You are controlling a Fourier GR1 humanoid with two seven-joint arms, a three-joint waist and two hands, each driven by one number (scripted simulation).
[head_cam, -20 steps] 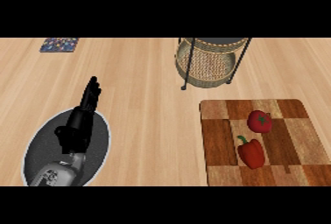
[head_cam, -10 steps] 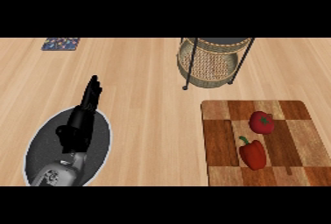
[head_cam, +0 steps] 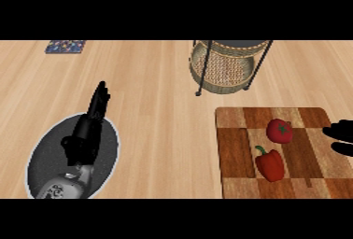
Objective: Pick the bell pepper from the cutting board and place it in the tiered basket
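A red bell pepper (head_cam: 270,164) with a curved green stem lies on the wooden cutting board (head_cam: 238,154) at the lower right. A rounder red vegetable (head_cam: 279,130) sits just above it on the same board. The wire and wicker tiered basket (head_cam: 231,65) stands behind the board at the top centre. My right hand (head_cam: 341,138) shows only at the right edge, over the board's right side, with thumb and fingers apart and nothing between them. It is right of both red items and touches neither. My left hand (head_cam: 89,128) rests at the left, fingers straight.
A dark oval plate (head_cam: 41,158) with a pale rim lies under my left forearm. A blue patterned item (head_cam: 66,46) lies at the far top left. Bare wooden counter (head_cam: 158,121) runs between the plate and the board.
My right hand has come into view at the right edge over the cutting board. The left hand, the vegetables and the basket stay where they were.
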